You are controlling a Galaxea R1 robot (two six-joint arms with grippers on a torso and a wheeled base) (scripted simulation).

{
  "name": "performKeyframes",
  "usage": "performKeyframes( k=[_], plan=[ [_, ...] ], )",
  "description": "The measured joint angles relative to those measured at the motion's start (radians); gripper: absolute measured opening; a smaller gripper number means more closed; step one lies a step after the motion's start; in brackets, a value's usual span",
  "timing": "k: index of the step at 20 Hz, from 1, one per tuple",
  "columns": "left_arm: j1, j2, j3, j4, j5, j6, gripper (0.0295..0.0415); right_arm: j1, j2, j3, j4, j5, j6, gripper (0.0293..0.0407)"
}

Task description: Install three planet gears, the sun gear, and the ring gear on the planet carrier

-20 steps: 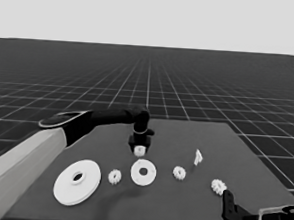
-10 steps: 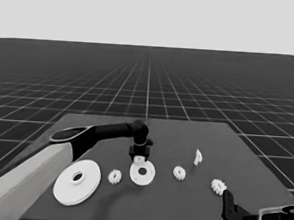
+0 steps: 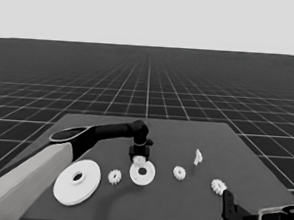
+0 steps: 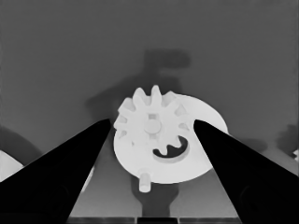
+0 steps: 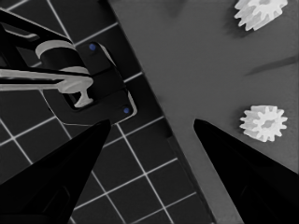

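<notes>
Left hand (image 4: 152, 128) over smaller round part (image 4: 187, 149), gear (image 4: 150, 123) between fingers.

no readable text, labels, numbers or signs anywhere

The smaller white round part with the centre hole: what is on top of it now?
A small white toothed gear sits over the smaller round part, between the left gripper's spread fingers. It covers part of the centre hole; whether it is seated cannot be seen.

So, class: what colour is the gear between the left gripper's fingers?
White: the gear, seen best in the left wrist view.
</notes>
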Motion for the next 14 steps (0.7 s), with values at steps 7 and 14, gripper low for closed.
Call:
performKeyframes(
  k=[7, 14],
  plan=[
    [-0.14, -0.039, 0.121, -0.121, 0.072, -0.066, 0.0385, 0.0, 0.0, 0.0, 0.0, 0.0, 0.0, 0.0385],
    [-0.114, -0.432, 0.72, -0.087, 0.1, -0.273, 0.0385, 0.0, 0.0, 0.0, 0.0, 0.0, 0.0, 0.0385]
  ],
)
